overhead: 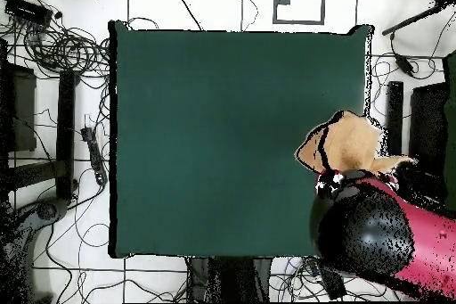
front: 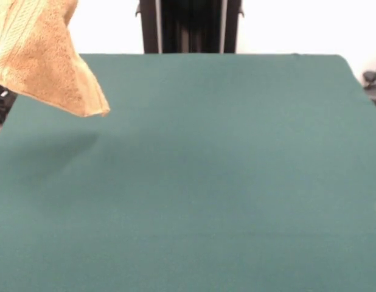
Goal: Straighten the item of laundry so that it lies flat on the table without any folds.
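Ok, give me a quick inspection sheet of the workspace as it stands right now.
Surface: green table, nothing lying on it.
Job's things: orange towel hanging in the air over one table corner, crumpled, not laid flat.
Clutter: nothing seen on the table.
Gripper: nearly closed, holding the towel above the table.
Cables: many loose cables on the floor beside the table.
Surroundings: black pedestal at the far edge; white tiled floor.
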Robot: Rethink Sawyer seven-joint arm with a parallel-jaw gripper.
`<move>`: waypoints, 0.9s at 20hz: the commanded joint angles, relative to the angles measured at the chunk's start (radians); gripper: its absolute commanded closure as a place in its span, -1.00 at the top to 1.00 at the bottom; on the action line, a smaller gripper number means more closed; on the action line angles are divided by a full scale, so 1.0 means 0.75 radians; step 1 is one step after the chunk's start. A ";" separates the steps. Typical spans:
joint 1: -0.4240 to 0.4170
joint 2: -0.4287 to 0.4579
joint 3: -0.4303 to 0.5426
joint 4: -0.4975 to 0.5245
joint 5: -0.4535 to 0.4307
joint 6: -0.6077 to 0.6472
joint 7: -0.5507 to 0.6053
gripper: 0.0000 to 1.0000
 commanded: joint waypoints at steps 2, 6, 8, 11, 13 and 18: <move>0.171 0.025 -0.037 0.354 -0.049 -0.205 0.273 -1.00; 0.275 0.084 -0.112 0.412 -0.045 -0.307 0.446 -1.00; 0.333 0.103 -0.154 0.420 -0.037 -0.336 0.510 -1.00; 0.444 0.149 -0.239 0.413 -0.037 -0.380 0.632 -1.00; 0.528 0.200 -0.304 0.407 -0.027 -0.431 0.732 -1.00; 0.655 0.308 -0.389 0.417 0.076 -0.535 0.849 -1.00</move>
